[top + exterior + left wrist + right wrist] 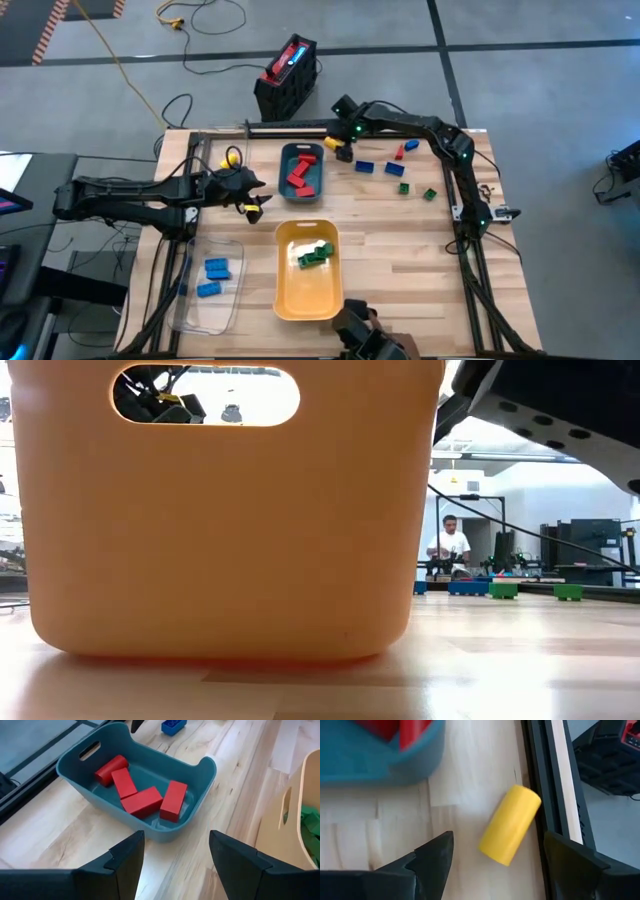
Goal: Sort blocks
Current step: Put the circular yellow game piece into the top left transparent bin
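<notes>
A yellow cylinder block [510, 825] lies on its side on the wood by the table's far edge rail, also visible from above [345, 153]. My right gripper [495, 865] hovers just above it, open, a finger on either side and touching nothing. Several red blocks [142, 800] lie in the teal tray [200, 770]. Green blocks [315, 255] sit in the yellow tray [305, 295], and three blue blocks [213, 278] in the clear tray [190, 310]. My left gripper [175, 855] hangs open to the left of the teal tray [283, 172], with nothing between its fingers.
Loose blue [365, 167], red [400, 152] and green [403, 187] blocks lie at the far right of the table. The yellow tray's wall [230, 560] fills the low view. A red-and-black box [288, 75] stands on the floor beyond the far edge. A person [450, 545] sits far behind.
</notes>
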Robot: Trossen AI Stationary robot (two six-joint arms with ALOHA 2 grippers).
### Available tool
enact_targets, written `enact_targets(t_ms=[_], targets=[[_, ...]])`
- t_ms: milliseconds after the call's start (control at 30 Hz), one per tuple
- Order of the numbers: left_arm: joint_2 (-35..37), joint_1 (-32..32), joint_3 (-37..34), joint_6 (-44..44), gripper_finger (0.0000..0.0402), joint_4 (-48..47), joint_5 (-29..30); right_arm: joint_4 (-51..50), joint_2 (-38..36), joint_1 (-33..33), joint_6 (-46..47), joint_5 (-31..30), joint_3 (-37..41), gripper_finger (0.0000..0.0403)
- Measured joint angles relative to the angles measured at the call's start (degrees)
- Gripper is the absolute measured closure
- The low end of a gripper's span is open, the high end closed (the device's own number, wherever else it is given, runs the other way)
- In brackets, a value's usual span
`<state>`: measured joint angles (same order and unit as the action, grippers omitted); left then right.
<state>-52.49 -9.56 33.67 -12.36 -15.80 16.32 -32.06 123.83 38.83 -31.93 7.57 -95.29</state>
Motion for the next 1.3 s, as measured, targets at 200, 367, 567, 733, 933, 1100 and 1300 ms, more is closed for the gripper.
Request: enact_targets(t_ms=[200,367,567,733,933,1100,1300], targets=[[-0.02,0.0,0.0,-0.36,0.0182,0.05,-0.02,-0.22,-0.02,-0.06,1.84,0.09,0.01,0.0085],[-0.02,0.0,0.0,-0.99,0.0182,-0.46,-0.1,4.91,-0.02,0.25,4.58,2.73,3.08,0.0085],[-0.02,0.54,0.0,-1.01,0.0182,-0.8,-0.11,9.08,-0.07,0.43,5.05,2.46,4.83,0.0085],[-0.02,0.65,0.0,-1.87,0.0182,-1.77,-0.13,11.28,0.0,-0.65,4.64,1.57,4.83,0.0086],[-0.01,1.78,0.0,-2.46,0.0182,-2.53,-0.13,12.53,0.0,-0.4,4.93,1.34,8.06,0.0096],[-0.02,2.1,0.0,-2.49,0.0182,-2.49,0.25,14.59,0.15,-0.65,5.38,1.3,9.62,0.0101],[-0.02,2.1,0.0,-3.34,0.0182,-2.85,0.36,15.45,0.15,-1.0,5.25,0.84,9.6,0.0102]])
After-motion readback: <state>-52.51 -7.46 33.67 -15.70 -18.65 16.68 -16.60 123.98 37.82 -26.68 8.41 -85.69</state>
